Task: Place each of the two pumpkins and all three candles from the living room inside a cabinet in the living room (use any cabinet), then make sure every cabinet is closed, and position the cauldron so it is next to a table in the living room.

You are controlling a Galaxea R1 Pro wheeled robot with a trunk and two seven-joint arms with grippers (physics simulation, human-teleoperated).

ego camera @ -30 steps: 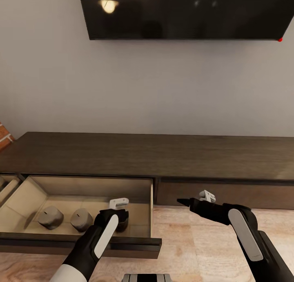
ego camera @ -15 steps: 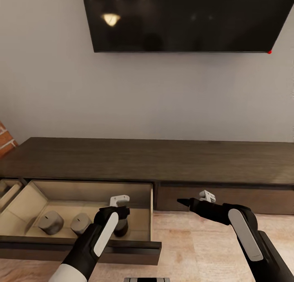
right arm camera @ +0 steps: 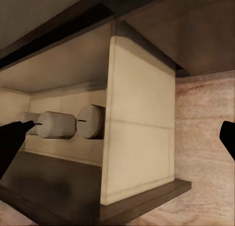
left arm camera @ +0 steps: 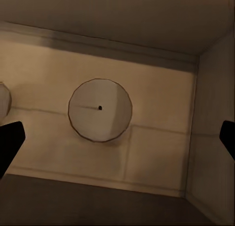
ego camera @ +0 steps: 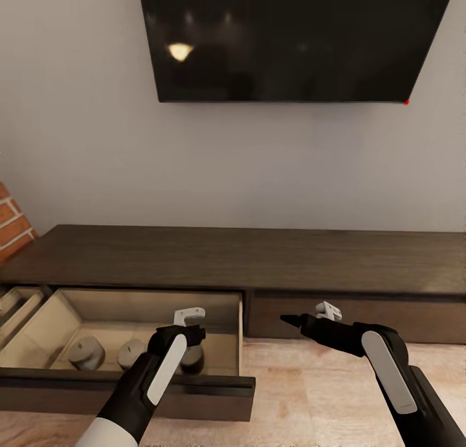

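So the left gripper is lifting away, fingers spread, empty, leaving three candles sitting in the cabinet drawer, right gripper also spread.

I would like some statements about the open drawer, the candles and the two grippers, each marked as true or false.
1. The cabinet's drawer stands open. True.
2. Three candles stand inside the drawer. True; the third one is under the left gripper.
3. The left gripper is clamped on a candle. False: its fingers are spread wide, with the candle apart below them.
4. The right gripper holds a pumpkin. False: it is open and holds nothing, beside the drawer.
5. The television lies on top of the cabinet. False: it hangs on the wall above.
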